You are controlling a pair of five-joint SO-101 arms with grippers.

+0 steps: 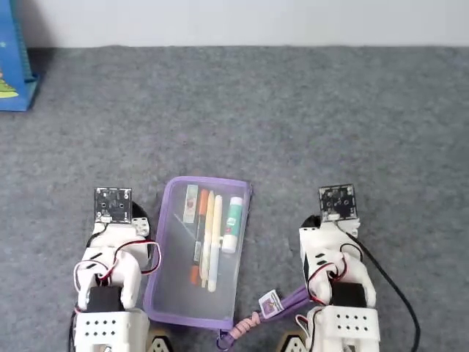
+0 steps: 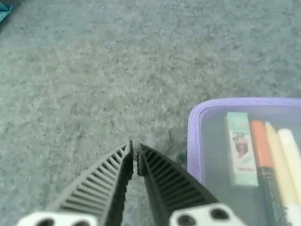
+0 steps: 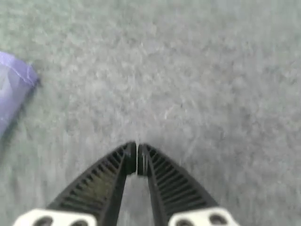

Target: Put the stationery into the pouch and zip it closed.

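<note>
High view: the pouch (image 1: 187, 297) lies flat on the grey counter (image 1: 293, 110) between the two arms, its translucent face up. The stationery already lies inside it: an orange pen (image 1: 199, 227), two pale pens (image 1: 213, 242), a glue stick (image 1: 233, 224) and a small flat packet (image 1: 190, 203). A coiled cord (image 1: 248, 323) with a tag (image 1: 270, 303) trails from the pouch's near corner toward the right arm.

In the left wrist view the left end effector (image 2: 135, 153) has its tips pressed together with nothing between them, over bare counter just beside the pouch's purple rim. The right end effector (image 3: 137, 153) is likewise closed and empty, apart from the pouch corner.

The filling step looks complete, so the zip is what remains, if anything. I cannot tell whether the zip is drawn. If it is not, the next move calls for one arm pinning the pouch while the other takes the pull and draws it along the edge.
</note>
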